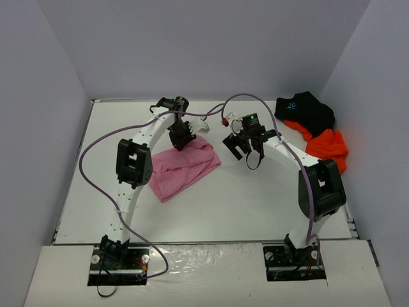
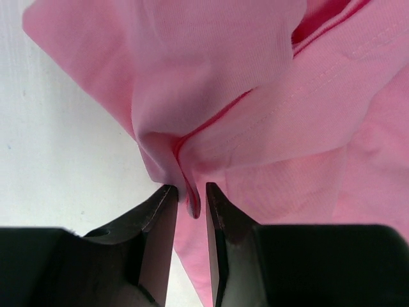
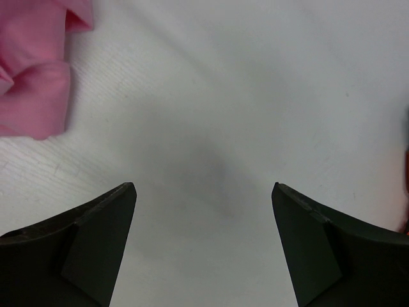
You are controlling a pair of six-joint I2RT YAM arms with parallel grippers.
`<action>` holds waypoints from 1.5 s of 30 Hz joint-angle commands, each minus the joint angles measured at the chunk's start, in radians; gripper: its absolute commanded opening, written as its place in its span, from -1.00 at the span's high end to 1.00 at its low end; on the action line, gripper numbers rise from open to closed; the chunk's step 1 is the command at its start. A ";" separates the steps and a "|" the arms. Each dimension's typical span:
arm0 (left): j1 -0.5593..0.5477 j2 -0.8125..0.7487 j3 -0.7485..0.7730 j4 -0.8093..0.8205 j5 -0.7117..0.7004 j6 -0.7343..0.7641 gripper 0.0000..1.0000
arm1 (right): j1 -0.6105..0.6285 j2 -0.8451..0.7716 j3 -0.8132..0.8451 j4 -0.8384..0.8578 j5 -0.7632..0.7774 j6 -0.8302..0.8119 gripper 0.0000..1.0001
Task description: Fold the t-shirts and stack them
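Observation:
The pink t-shirt lies bunched in a rough fold at the table's centre left. My left gripper is at its far edge. In the left wrist view the jaws of that gripper stand narrowly apart, with a hem fold of the pink t-shirt hanging loosely between them. My right gripper hovers open to the right of the shirt. Beneath it is bare table, and a corner of the pink cloth shows at upper left. The black t-shirt with a blue starburst and the orange t-shirt lie crumpled at the far right.
Grey walls close in the white table on three sides. Purple cables loop from both arms over the table's back half. The black and orange shirts touch each other by the right wall.

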 commanded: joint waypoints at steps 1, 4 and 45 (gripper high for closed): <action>-0.028 -0.141 -0.017 0.048 0.001 0.009 0.56 | -0.025 -0.028 0.084 0.068 -0.004 0.060 -0.72; -0.030 -0.167 -0.047 0.078 -0.012 0.003 0.56 | -0.030 -0.028 0.070 0.078 0.038 0.040 -0.78; 0.030 -0.067 -0.014 0.045 -0.055 0.030 0.56 | -0.051 -0.021 0.032 0.083 0.021 0.050 -0.83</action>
